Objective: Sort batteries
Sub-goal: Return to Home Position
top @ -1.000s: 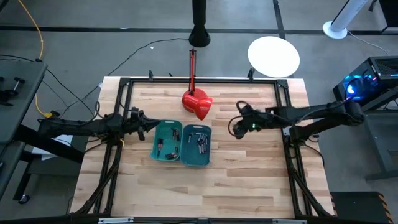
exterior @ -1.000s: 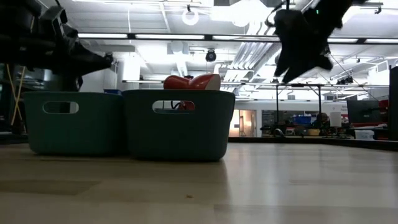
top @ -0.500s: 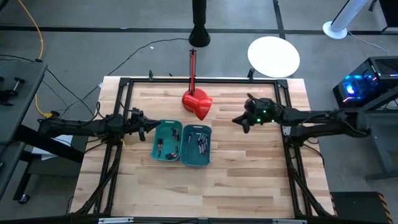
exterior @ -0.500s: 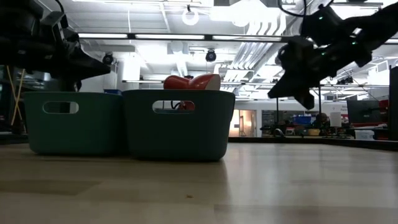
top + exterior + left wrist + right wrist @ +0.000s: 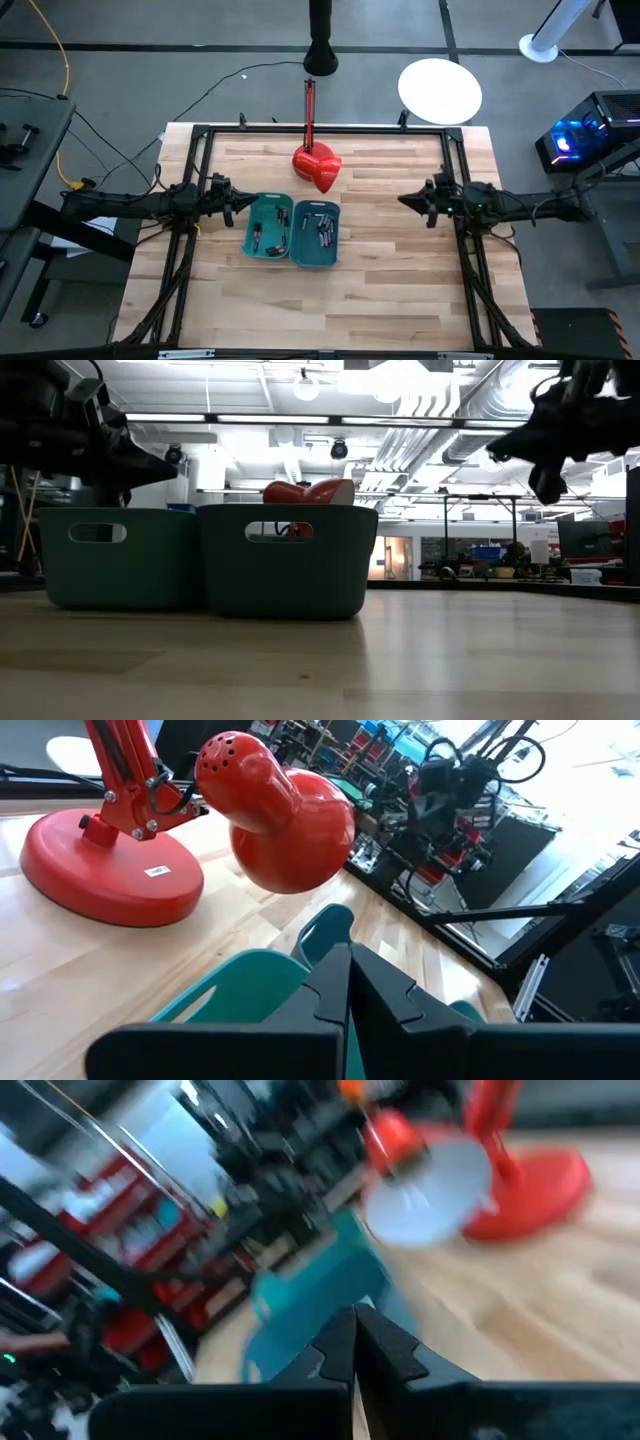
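Right gripper (image 5: pixel 408 200) is now hanging near the right side of the table (image 5: pixel 400 290), having pulled back from the middle, with its jaws pressing together. Left gripper (image 5: pixel 236 204) is staying just beside the green bin (image 5: pixel 249 230), its jaws likewise closed. Batteries (image 5: pixel 320 228) are lying inside it and the blue bin (image 5: pixel 312 264).

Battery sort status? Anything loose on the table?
Done: batteries lie in the left bin and the right bin, set side by side; no loose cell shows on the table. In hand: nothing; the left gripper and right gripper sit at the table's side edges, jaws shut and empty. Left: nothing visible.
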